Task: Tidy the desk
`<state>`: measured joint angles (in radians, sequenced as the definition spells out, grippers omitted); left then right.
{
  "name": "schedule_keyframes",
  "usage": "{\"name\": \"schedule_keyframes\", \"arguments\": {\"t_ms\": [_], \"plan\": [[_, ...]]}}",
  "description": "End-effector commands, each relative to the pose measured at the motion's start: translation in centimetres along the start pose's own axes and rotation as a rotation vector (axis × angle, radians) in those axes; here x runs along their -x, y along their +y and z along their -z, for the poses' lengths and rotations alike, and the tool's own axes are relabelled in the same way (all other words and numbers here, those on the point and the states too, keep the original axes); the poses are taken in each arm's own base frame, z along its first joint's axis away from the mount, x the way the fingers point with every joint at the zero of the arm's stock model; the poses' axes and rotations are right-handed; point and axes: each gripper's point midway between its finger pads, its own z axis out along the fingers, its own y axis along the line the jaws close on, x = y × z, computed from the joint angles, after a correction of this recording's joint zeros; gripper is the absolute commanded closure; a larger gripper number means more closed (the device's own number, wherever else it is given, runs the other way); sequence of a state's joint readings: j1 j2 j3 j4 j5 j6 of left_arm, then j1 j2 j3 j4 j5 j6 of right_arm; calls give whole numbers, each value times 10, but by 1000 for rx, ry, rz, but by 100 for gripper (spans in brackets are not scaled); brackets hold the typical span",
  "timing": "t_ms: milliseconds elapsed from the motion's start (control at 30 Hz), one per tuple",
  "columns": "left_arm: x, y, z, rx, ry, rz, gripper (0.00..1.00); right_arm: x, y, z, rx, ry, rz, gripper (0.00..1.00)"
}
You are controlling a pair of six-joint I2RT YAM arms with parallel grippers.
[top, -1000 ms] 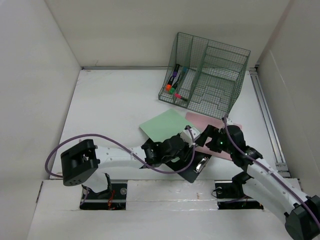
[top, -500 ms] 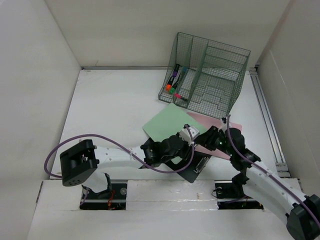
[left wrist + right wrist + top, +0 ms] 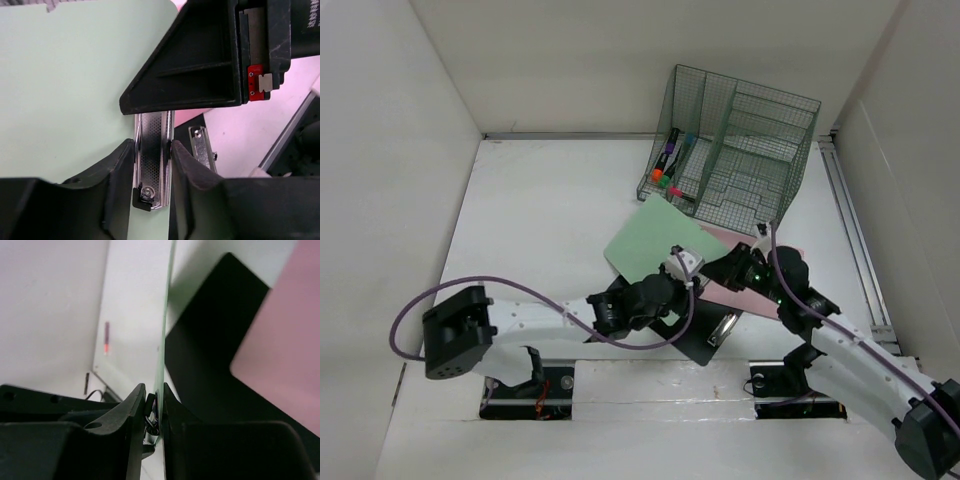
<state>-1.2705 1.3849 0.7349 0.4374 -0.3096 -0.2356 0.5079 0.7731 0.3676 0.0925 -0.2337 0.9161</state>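
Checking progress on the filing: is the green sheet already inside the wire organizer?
No, the green sheet is wholly outside the wire organizer, on its near side.

White panel walls [image 3: 620,60] on three sides, a grey rail [image 3: 856,240] along the right one, even light.
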Motion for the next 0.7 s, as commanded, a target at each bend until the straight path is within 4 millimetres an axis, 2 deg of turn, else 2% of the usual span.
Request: {"name": "schedule_keyframes", "arguments": {"t_ms": [0,33,67,100,133,167,233,267,333,367,433,467,533,600,667], "plan": [[36,23,36,102,-147,88,70,53,41,5,63,-179,131,100],[43,30,45,126,-184,138,66,62,54,7,88,-198,146,100],[58,47,65,186,-263,194,56,66,61,8,98,-204,158,100],[66,55,76,210,-310,236,49,69,66,9,105,-207,172,100],[73,63,86,235,-351,277,44,78,81,13,137,-224,184,100],[87,81,108,290,-434,357,38,82,87,14,148,-232,191,100],[93,95,127,329,-489,423,32,91,101,16,168,-261,218,100],[99,105,143,346,-542,470,28,101,112,20,180,-291,227,100],[105,111,156,348,-587,502,26,112,121,22,184,-323,232,100],[112,118,168,362,-624,532,25,121,134,26,207,-347,239,100],[109,126,175,394,-629,549,24,130,148,30,238,-372,254,100],[105,135,182,432,-650,589,25,147,168,37,262,-422,264,100],[105,136,183,430,-654,594,25,161,182,46,277,-473,267,100],[98,135,178,432,-636,590,25,176,198,60,300,-541,273,100],[93,131,170,418,-619,586,24,198,202,76,276,-652,243,100]]}}
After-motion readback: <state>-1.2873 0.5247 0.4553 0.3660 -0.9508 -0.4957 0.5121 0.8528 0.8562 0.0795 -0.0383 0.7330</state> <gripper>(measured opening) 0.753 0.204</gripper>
